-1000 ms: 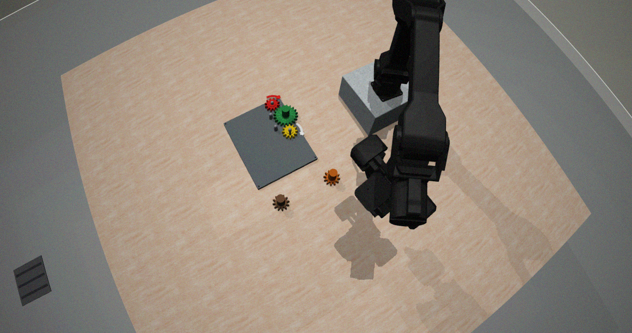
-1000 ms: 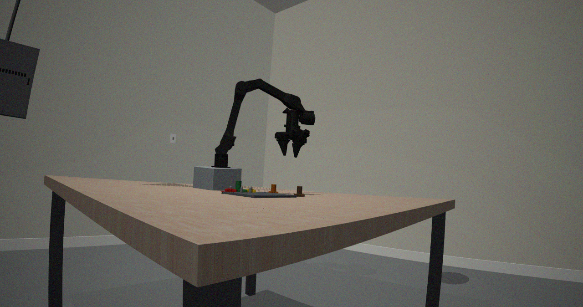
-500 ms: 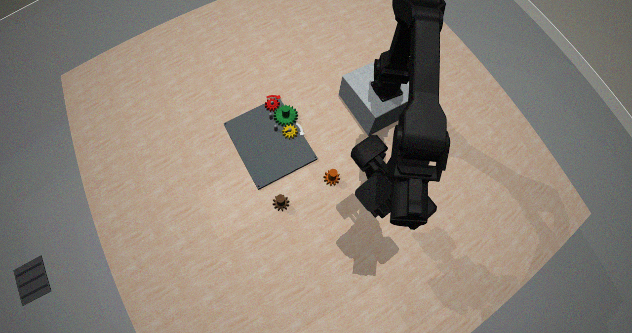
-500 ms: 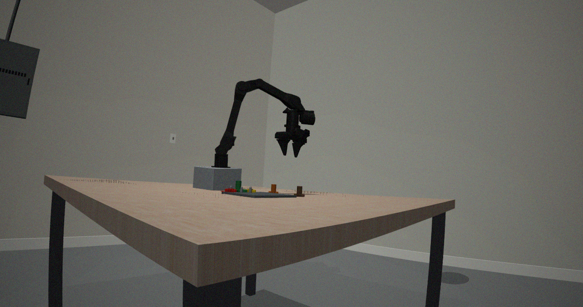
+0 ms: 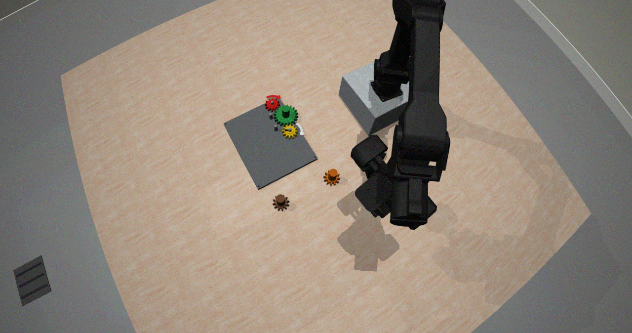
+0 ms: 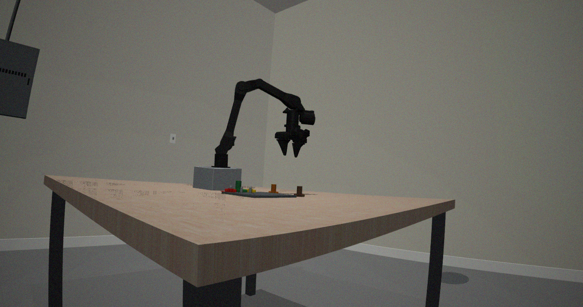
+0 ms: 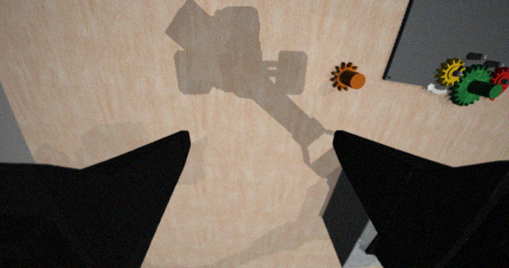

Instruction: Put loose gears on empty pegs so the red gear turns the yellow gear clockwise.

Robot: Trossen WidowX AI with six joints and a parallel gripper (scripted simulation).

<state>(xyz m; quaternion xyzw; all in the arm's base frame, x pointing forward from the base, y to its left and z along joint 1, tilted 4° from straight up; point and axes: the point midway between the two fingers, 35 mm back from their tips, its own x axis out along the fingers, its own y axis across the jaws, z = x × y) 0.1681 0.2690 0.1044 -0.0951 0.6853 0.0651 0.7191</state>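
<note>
The grey board [image 5: 260,154] [image 6: 268,196] [image 7: 437,21] bears the red gear [image 5: 272,105] [image 6: 230,190] [image 7: 502,78] and the yellow gear [image 5: 290,132] [image 7: 449,73]. A green gear [image 5: 291,121] [image 6: 238,186] [image 7: 463,95] sits between them on the board and appears to touch both. Two empty pegs [image 5: 275,128] [image 7: 475,56] stand beside it. An orange gear [image 5: 332,177] [image 6: 273,189] [image 7: 345,76] and a brown gear [image 5: 280,202] [image 6: 299,191] stand on the table. My gripper [image 6: 290,156] [image 7: 262,137] is open and empty, high above the table, away from the board.
The grey base block [image 5: 358,94] [image 6: 216,178] carries the arm and stands beside the board. The red arrow [image 5: 273,96] and white arrow [image 5: 300,129] [image 7: 437,90] lie by their gears. The arm's shadow falls on the table [image 5: 177,242] [image 6: 244,219].
</note>
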